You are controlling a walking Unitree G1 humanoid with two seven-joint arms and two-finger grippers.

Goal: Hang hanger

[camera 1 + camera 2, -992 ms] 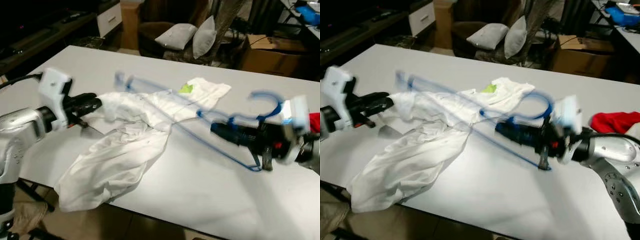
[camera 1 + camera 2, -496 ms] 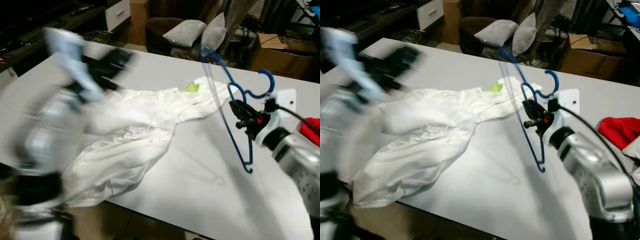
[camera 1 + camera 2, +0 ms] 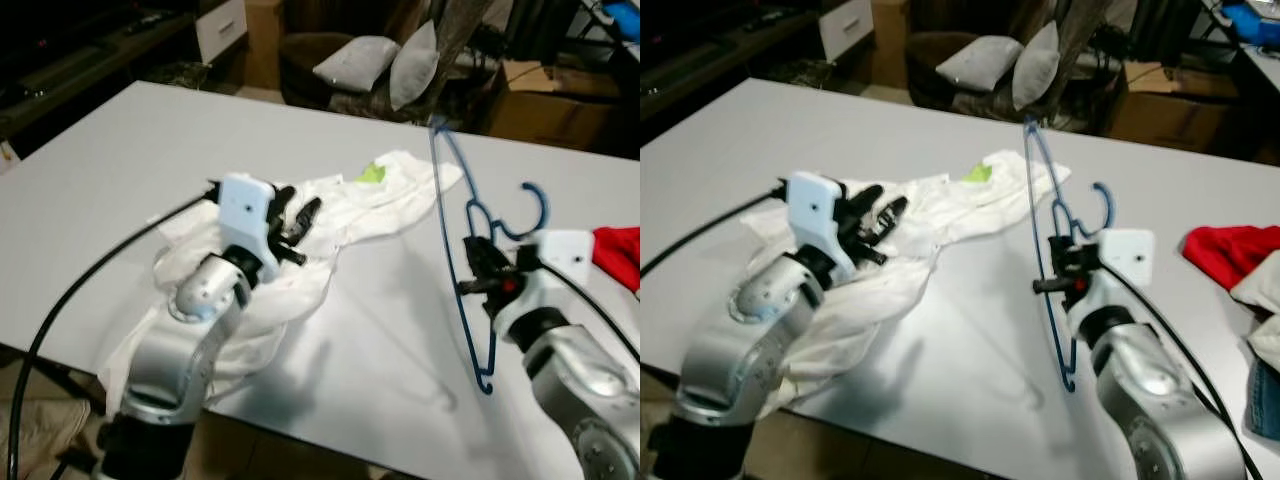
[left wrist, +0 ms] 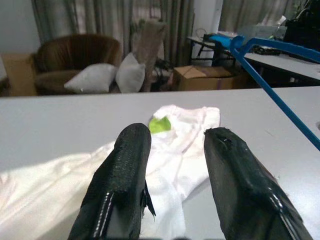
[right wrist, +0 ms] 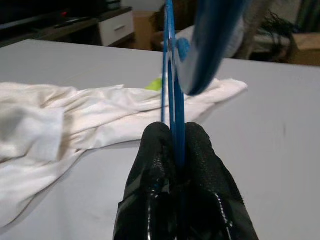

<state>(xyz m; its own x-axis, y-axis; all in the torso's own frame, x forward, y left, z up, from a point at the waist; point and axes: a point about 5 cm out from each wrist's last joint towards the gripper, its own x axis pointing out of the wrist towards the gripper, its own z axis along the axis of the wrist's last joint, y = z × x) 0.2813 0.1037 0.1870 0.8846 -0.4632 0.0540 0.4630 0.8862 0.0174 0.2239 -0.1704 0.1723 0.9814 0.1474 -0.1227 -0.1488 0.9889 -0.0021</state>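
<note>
A blue wire hanger (image 3: 446,200) stands upright above the white table (image 3: 380,340), free of the shirt. My right gripper (image 3: 478,282) is shut on its wire just below the hook; in the right wrist view the two fingertips (image 5: 160,150) pinch the blue wire (image 5: 170,75). A crumpled white shirt (image 3: 400,190) with a green neck label (image 3: 372,174) lies on the table's left half. My left gripper (image 3: 296,214) hovers over the shirt's middle, fingers (image 4: 125,175) apart with nothing between them.
A red cloth (image 3: 615,250) lies at the table's right edge. Beyond the far edge are an armchair with grey pillows (image 3: 365,62) and a cardboard box (image 3: 545,90). The shirt hangs over the near table edge (image 3: 120,370).
The right gripper has pulled the hanger out of the shirt and tipped it upright. The left gripper let go of the shirt, moved sideways, and now hovers open over it.
</note>
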